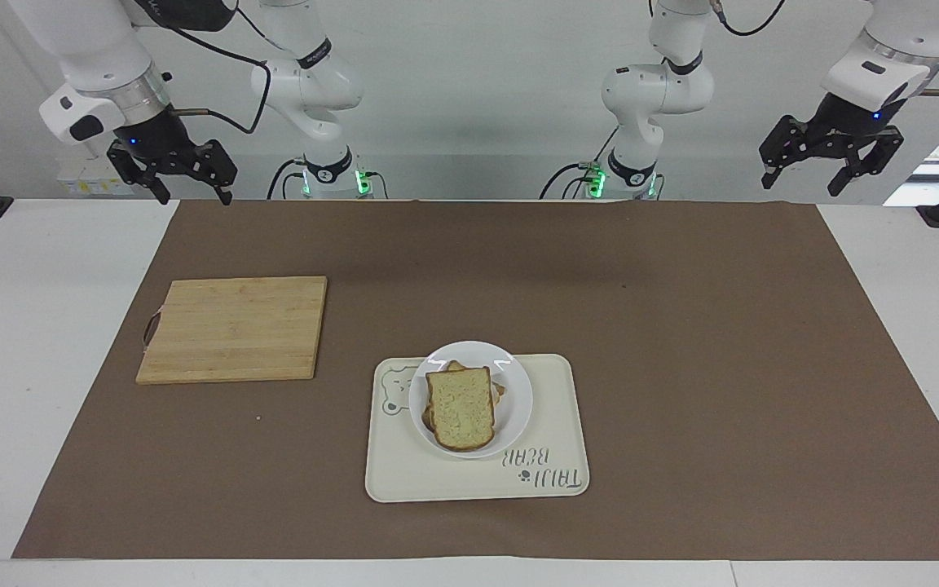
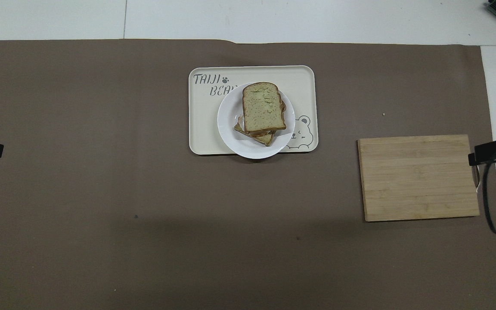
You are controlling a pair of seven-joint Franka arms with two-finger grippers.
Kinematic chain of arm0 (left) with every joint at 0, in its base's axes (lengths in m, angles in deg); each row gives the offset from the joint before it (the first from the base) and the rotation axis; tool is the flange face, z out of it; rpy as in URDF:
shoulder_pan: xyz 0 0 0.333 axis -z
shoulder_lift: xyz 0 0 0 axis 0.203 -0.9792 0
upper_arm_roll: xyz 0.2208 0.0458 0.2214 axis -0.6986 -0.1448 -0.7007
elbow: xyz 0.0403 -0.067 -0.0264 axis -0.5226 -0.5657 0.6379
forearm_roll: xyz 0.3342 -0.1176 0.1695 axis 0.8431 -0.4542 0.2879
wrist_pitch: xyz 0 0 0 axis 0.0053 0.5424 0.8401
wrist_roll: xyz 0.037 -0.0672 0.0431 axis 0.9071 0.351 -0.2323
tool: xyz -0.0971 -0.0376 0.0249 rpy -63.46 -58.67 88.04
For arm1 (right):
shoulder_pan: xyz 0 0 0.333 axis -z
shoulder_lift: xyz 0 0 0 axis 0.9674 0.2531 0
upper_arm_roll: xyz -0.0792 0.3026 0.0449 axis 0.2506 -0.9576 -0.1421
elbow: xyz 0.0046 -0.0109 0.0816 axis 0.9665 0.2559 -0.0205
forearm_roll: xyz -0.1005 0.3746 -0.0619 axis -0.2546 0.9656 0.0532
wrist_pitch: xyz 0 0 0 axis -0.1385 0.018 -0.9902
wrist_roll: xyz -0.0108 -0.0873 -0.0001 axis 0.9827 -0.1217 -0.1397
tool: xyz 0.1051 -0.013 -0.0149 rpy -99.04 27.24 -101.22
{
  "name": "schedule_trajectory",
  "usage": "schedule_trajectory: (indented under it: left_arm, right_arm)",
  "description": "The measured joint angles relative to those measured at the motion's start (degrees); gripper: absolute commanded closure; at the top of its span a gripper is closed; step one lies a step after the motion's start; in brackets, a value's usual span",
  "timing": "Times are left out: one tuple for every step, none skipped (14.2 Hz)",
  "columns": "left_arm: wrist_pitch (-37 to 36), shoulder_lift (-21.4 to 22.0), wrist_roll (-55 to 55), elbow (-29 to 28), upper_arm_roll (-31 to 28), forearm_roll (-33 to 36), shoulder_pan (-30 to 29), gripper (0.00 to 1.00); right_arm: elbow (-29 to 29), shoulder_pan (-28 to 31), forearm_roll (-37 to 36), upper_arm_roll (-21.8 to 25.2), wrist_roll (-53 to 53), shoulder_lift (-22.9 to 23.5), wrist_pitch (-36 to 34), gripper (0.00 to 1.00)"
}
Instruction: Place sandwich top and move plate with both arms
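The sandwich top, a pale slice with a brown crust, lies on a stack of sandwich layers on the white plate. It also shows in the overhead view on the plate. The plate rests on the cream bear tray. My left gripper hangs open and empty, high over the table's edge at the left arm's end. My right gripper hangs open and empty, high over the edge at the right arm's end.
A bamboo cutting board lies on the brown mat toward the right arm's end, nearer the robots than the tray. It also shows in the overhead view. A small crumb lies near it.
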Motion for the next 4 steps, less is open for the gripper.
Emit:
schedule_trajectory:
  left_arm:
    - [0.00,0.00,0.51,-0.01,-0.06,0.00,-0.03,0.00]
    - [0.01,0.00,0.84,-0.02,-0.07,0.00,-0.03,0.00]
    - [0.01,0.00,0.99,-0.02,-0.09,0.00,-0.04,0.00]
    - [0.01,0.00,1.10,-0.02,-0.13,0.00,-0.05,0.00]
  right_arm:
    - [0.00,0.00,0.00,0.00,0.00,0.00,0.00,0.00]
    - [0.00,0.00,0.00,0.00,0.00,0.00,0.00,0.00]
    - [0.00,0.00,0.00,0.00,0.00,0.00,0.00,0.00]
    - [0.00,0.00,0.00,0.00,0.00,0.00,0.00,0.00]
